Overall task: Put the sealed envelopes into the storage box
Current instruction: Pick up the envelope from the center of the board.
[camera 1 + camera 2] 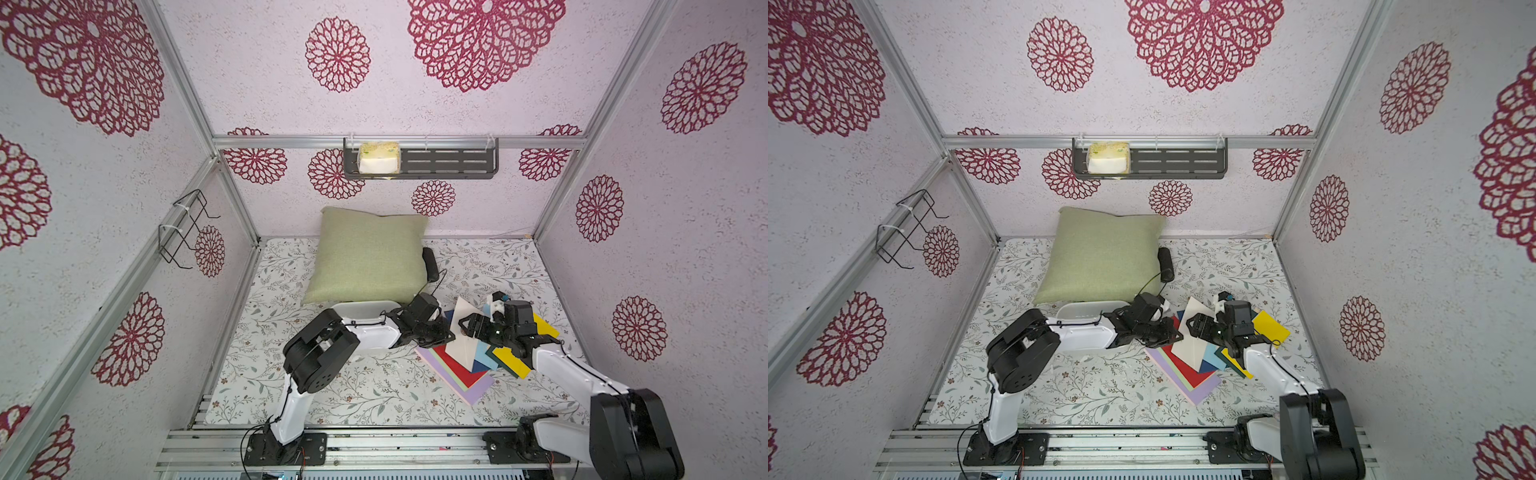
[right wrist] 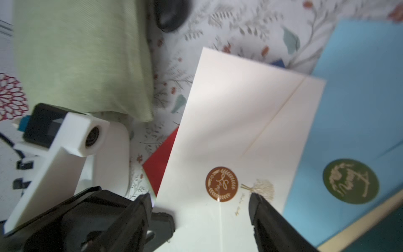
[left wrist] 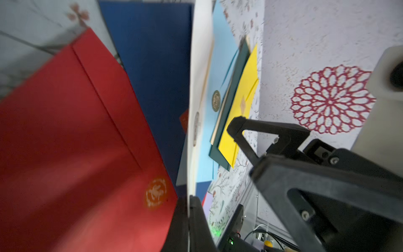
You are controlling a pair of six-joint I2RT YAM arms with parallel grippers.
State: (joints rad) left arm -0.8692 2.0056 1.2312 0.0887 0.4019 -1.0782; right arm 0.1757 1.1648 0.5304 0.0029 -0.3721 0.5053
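The left fingers point(image 3: 197, 220) are clamped on the edge of the cream envelope point(image 1: 465, 336), which stands tilted above the other envelopes point(image 1: 465, 372) fanned on the desk point(image 1: 332, 395). The right fingers point(image 2: 272, 222) stand apart near its sealed face. The box point(image 1: 361, 308) sits beside the pile, in front of the pillow point(image 1: 365, 253).

The left arm point(image 1: 370, 332) bends at the elbow and stretches toward the robot's right, its left gripper point(image 3: 188, 199) clamped tight on the edge of the cream envelope point(image 3: 200, 54). The right arm point(image 1: 577, 372) reaches inward, and the right gripper point(image 2: 199, 203) faces the left one, jaws apart.
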